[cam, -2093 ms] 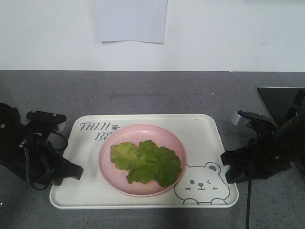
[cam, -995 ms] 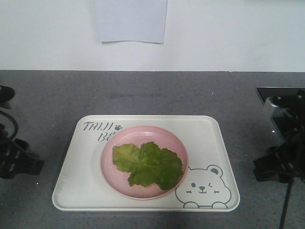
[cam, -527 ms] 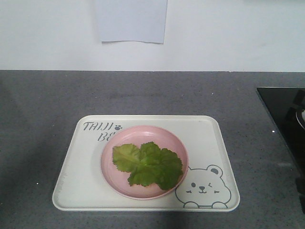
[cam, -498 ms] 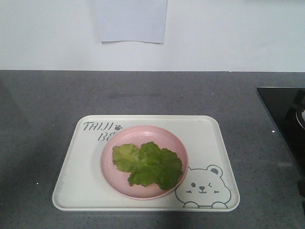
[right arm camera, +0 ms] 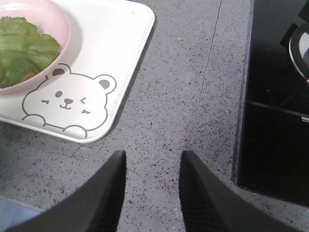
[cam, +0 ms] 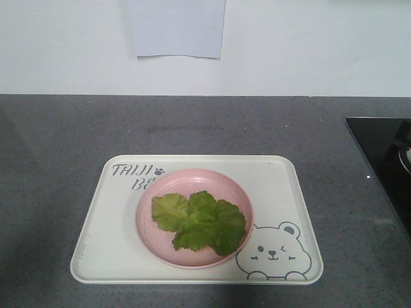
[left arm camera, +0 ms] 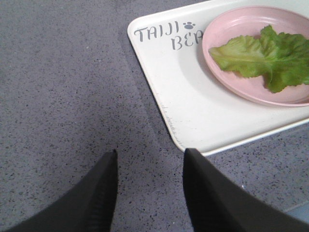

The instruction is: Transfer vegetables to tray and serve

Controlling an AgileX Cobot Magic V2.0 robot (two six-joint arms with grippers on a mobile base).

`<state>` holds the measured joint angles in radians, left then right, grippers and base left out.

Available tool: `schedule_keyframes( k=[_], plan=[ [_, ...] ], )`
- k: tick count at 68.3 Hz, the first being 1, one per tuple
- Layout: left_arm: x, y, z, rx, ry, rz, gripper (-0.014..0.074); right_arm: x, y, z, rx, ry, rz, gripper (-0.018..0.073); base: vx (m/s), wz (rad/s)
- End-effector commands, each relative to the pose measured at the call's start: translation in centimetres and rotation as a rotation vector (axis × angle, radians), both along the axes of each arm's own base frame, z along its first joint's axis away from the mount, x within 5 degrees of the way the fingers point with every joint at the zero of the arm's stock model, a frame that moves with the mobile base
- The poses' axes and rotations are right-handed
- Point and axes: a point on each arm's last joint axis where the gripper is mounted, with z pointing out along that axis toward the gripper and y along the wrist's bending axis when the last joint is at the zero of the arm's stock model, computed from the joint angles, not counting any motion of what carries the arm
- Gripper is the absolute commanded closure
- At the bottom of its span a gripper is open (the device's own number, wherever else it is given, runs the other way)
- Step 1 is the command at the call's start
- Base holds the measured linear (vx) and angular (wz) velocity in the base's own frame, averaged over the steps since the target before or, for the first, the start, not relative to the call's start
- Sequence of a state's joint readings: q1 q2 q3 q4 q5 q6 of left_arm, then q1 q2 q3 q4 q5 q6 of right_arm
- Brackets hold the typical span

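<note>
The vegetables (cam: pixel 199 221), green lettuce leaves, lie on a round pink plate (cam: pixel 151 237) that stands on the cream tray (cam: pixel 103 247) with the bear drawing. Neither arm shows in the front view. In the left wrist view my left gripper (left arm camera: pixel 150 155) hangs open over bare counter, below and left of the tray (left arm camera: pixel 164 82), the vegetables (left arm camera: pixel 263 55) and the plate (left arm camera: pixel 217 29). In the right wrist view my right gripper (right arm camera: pixel 153 153) is open above the counter, off the tray's (right arm camera: pixel 120 58) right corner, with the vegetables (right arm camera: pixel 24 46) at far left.
A grey speckled counter (cam: pixel 58 141) runs under everything. A black cooktop (cam: pixel 385 154) sits at the right edge, with a metal pot rim (right arm camera: pixel 299 48) on it. A white sheet of paper (cam: pixel 176 29) hangs on the wall behind.
Both arms pulled back from the tray's sides and left the front view. The tray shifted slightly right and toward me early on, then stayed still.
</note>
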<state>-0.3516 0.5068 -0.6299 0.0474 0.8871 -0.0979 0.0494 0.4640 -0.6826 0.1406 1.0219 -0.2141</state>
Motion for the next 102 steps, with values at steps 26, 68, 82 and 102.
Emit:
schedule_keyframes(
  k=[26, 68, 82, 102],
  plan=[
    [0.6, -0.3, 0.8, -0.033, -0.098, -0.009, 0.0590, 0.3, 0.0, 1.0, -0.002, -0.071, -0.003, 0.0570, 0.00, 0.00],
    [0.5, -0.3, 0.8, -0.032, -0.095, -0.009, 0.0604, 0.3, 0.0, 1.0, 0.000, -0.071, -0.002, 0.0566, 0.00, 0.00],
    [0.0, 0.4, 0.8, -0.028, -0.161, 0.027, 0.0604, 0.3, 0.0, 1.0, 0.000, -0.071, -0.002, 0.0566, 0.00, 0.00],
    [-1.7, 2.2, -2.2, -0.129, -0.484, 0.265, 0.0604, 0.3, 0.0, 1.0, 0.000, -0.071, -0.002, 0.0566, 0.00, 0.00]
  ],
)
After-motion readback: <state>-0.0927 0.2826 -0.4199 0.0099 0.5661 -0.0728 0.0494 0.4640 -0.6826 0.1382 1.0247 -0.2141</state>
